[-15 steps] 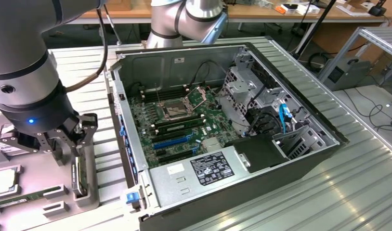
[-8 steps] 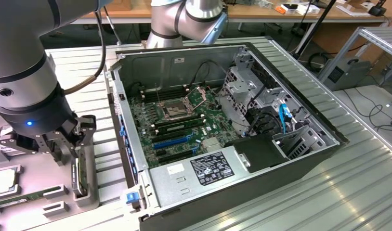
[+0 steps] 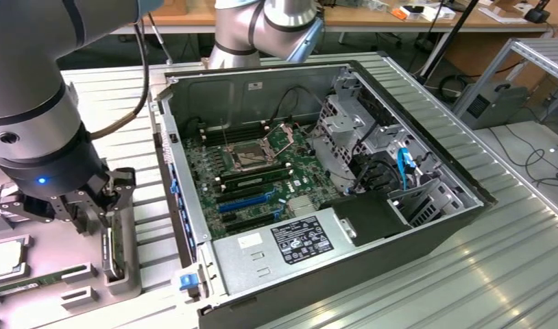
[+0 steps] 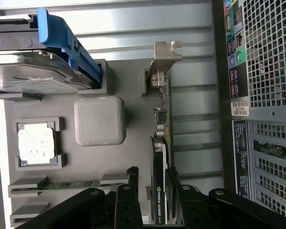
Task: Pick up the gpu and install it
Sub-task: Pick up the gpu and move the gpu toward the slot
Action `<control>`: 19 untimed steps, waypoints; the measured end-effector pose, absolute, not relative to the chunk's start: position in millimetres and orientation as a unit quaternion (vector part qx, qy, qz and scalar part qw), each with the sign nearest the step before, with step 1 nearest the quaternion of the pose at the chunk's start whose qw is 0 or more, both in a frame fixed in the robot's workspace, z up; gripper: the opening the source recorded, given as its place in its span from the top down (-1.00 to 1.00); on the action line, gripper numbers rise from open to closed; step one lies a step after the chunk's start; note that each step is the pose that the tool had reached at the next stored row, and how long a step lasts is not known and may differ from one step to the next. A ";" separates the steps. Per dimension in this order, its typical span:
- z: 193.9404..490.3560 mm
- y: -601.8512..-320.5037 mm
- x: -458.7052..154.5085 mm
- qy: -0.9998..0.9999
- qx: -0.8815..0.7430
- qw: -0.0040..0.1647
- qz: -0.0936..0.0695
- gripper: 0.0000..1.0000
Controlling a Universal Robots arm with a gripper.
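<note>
Hovers low just outside the open computer case (image 3: pixel 371 274), over the gray holder tray (image 4: pixel 100 162) near its rear panel. Straddles the gpu (image 4: pixel 159 162) with the gripper (image 4: pixel 152 188) spread, one finger (image 4: pixel 128 195) apart from the card, the other close beside it; no clamp yet. Keeps the gpu on edge in its tray slot, outside the case. Judged early: pickup unfinished, seating on the motherboard (image 3: pixel 251 164) inside the case undone.
</note>
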State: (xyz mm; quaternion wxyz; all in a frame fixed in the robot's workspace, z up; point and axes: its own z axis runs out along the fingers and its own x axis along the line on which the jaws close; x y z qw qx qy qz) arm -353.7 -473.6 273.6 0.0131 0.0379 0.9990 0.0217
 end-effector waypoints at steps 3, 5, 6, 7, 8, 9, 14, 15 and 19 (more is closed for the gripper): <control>267.6 -473.6 -342.3 0.999 0.038 0.013 0.022 0.28; 266.2 -473.5 -341.2 0.999 0.038 0.013 0.022 0.28; 265.5 -473.6 -341.0 0.999 0.038 0.013 0.022 0.28; 264.8 -473.6 -340.9 0.999 0.038 0.013 0.022 0.28; 264.1 -473.6 -340.9 0.999 0.038 0.013 0.022 0.28; 263.1 -473.6 -340.8 0.999 0.038 0.013 0.022 0.28; 256.0 -473.6 -340.6 0.999 0.038 0.013 0.022 0.28; 255.3 -473.6 -340.6 0.999 0.038 0.013 0.022 0.28; 249.7 -473.6 -340.6 0.999 0.038 0.013 0.022 0.28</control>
